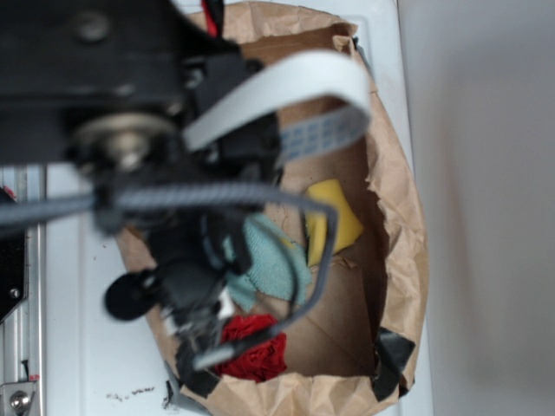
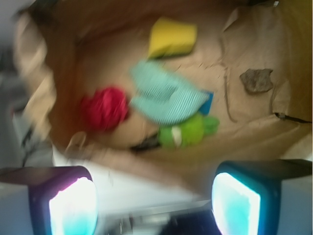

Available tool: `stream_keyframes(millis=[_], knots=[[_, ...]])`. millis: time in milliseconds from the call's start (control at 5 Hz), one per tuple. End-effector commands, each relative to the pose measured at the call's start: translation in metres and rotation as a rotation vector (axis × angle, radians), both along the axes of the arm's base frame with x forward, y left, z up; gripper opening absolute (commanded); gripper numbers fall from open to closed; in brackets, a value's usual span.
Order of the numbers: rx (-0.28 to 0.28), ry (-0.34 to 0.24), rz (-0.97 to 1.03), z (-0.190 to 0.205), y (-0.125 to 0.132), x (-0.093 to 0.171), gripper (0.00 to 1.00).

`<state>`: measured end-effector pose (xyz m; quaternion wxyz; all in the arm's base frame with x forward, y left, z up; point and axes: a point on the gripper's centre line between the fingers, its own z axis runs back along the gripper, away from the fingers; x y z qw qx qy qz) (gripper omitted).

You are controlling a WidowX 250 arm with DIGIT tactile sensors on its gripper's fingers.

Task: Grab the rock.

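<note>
My fingers (image 2: 156, 203): apart and holding nothing; in the wrist view the two lit pads sit at 7 and 5 o'clock, above the near rim of the bag. Left pad (image 2: 73, 205) glows pinkish at its edge, right pad (image 2: 235, 204) teal.
Paper bag (image 2: 63, 88): brown, crumpled, open at the top, its creased bottom holding all the things; black tape on its corners in the exterior view.
Red fabric ball (image 2: 103, 107): at 9 o'clock on the bag floor in the wrist view, just beside the striped cloth.
Striped cloth (image 2: 164, 98): pale teal, rumpled, near the centre; a blue edge shows under its right side.
Yellow sponge (image 2: 172, 37): wedge at 12 o'clock, near the far wall, just above the cloth.
Green plush toy (image 2: 188, 132): just below the cloth, towards 6 o'clock of the centre, touching or tucked under it; blurred.
Rock (image 2: 257, 80): small, brown-grey, angular, alone at 3 o'clock on the bag floor, well apart from the cloth and sponge, near the right wall; far from both my pads.
My arm (image 1: 130, 104): in the exterior view it fills the 10 o'clock area, black, with a flat grey ribbon cable and a braided cable crossing the bag, hiding the rock.
Table (image 1: 87, 347): white, under the bag.
Writing: none I can read; both views are blurred.
</note>
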<state>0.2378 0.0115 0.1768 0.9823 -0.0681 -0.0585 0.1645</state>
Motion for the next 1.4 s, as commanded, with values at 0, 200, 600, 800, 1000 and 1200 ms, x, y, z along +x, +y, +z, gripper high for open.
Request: stream_keyframes(millis=[0, 200, 600, 800, 1000, 1200], knots=[[0.003, -0.094, 0.206, -0.02, 0.03, 0.03, 1.0], [0.026, -0.132, 0.303, -0.032, 0.038, 0.037, 1.0], [0.061, -0.131, 0.432, -0.037, 0.044, 0.042, 1.0], [0.061, -0.131, 0.432, -0.037, 0.044, 0.042, 1.0], [0.061, -0.131, 0.432, -0.037, 0.044, 0.042, 1.0], [0.066, -0.089, 0.674, -0.048, 0.042, 0.006, 1.0]])
